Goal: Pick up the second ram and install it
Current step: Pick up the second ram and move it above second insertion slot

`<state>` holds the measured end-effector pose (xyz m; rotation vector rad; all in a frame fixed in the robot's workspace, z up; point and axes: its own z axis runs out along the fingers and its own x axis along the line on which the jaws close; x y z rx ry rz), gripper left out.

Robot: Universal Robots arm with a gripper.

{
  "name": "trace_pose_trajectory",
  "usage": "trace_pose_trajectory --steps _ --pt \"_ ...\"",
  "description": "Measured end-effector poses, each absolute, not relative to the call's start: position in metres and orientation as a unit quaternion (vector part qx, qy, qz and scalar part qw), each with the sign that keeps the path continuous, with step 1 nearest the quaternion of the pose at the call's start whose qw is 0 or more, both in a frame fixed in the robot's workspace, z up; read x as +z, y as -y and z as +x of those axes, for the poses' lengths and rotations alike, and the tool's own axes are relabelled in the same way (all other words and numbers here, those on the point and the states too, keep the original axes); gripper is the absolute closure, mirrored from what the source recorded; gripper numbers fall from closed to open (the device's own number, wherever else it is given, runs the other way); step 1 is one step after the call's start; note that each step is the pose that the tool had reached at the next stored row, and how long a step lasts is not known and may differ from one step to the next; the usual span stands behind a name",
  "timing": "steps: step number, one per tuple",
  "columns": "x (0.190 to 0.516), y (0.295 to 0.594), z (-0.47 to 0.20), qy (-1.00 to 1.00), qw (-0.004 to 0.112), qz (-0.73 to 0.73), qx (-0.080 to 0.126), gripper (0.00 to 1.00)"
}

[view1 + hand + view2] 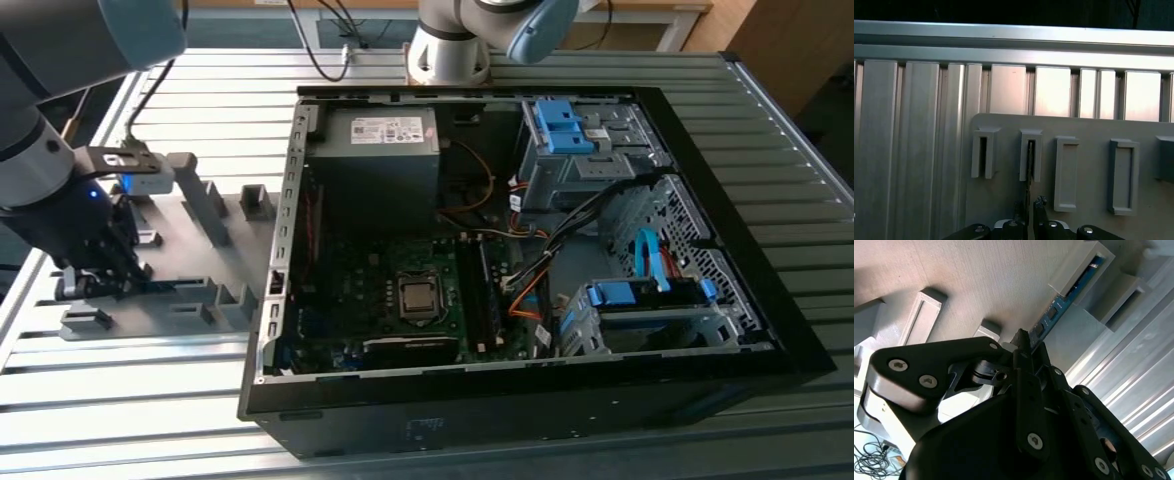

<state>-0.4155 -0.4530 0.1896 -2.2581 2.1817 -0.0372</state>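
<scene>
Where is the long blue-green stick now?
The second ram stands in a grey holder block in the second wrist view, next to the gripper; the tray lies at the exterior view's left, beside the computer case.

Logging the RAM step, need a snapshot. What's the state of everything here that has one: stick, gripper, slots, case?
RAM stick: on edge in its grey holder slot, not yet installed.
Gripper: down at the stick's near end.
Neighbouring slot: looks empty.
Computer case: lying on its side, open, panel off.
Processor: bare, no cooler on it.
</scene>
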Motion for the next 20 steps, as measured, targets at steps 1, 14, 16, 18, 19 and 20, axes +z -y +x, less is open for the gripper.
trace_pose_trajectory --steps 1,14,16,18,19,20 --pt "0.1889 0.453 -0.4155 -0.695 0.001 -0.719 -0.012 0.78" --pt "0.1871 0.453 -0.4155 -0.695 0.001 -0.719 -0.012 0.78" --pt "0.1871 0.453 -0.4155 -0.695 0.001 -0.719 -0.012 0.8" --pt "0.187 0.453 -0.4155 -0.695 0.001 -0.719 -0.012 0.8" --pt "0.187 0.453 -0.4155 -0.695 0.001 -0.719 -0.012 0.86" --pt "0.187 0.453 -0.4155 -0.695 0.001 -0.719 -0.012 0.86"
